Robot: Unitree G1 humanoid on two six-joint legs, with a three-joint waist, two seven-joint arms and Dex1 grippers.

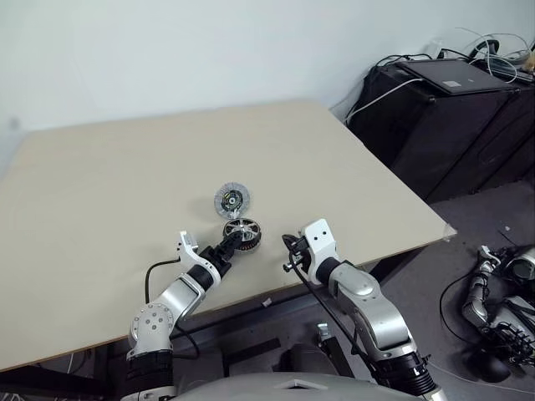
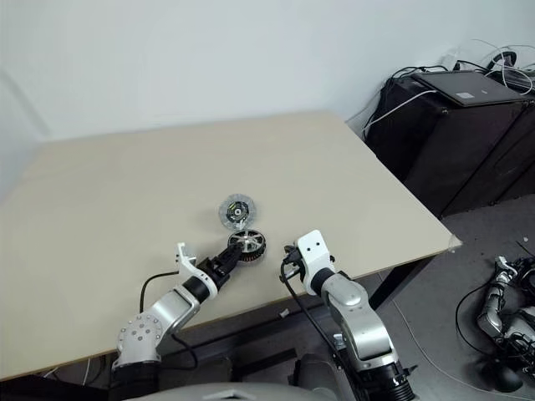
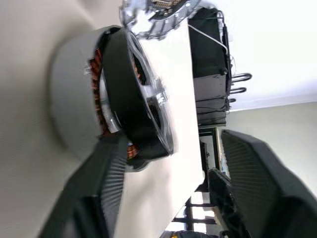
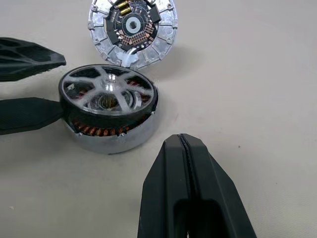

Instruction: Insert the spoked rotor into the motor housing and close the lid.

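Left gripper (image 4: 34, 84): fingers parted, one touching the motor housing (image 4: 111, 131) side, arm reaching forward low over the table (image 1: 100, 192). Spoked rotor (image 4: 106, 94): seated tilted in housing. Lid (image 4: 132, 29): flat just beyond. Right gripper (image 4: 184, 148): closed, empty, near housing.

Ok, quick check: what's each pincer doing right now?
Left pincer: open, fingers either side of the spoked rotor, not clamped.
Right pincer: closed, holding nothing.
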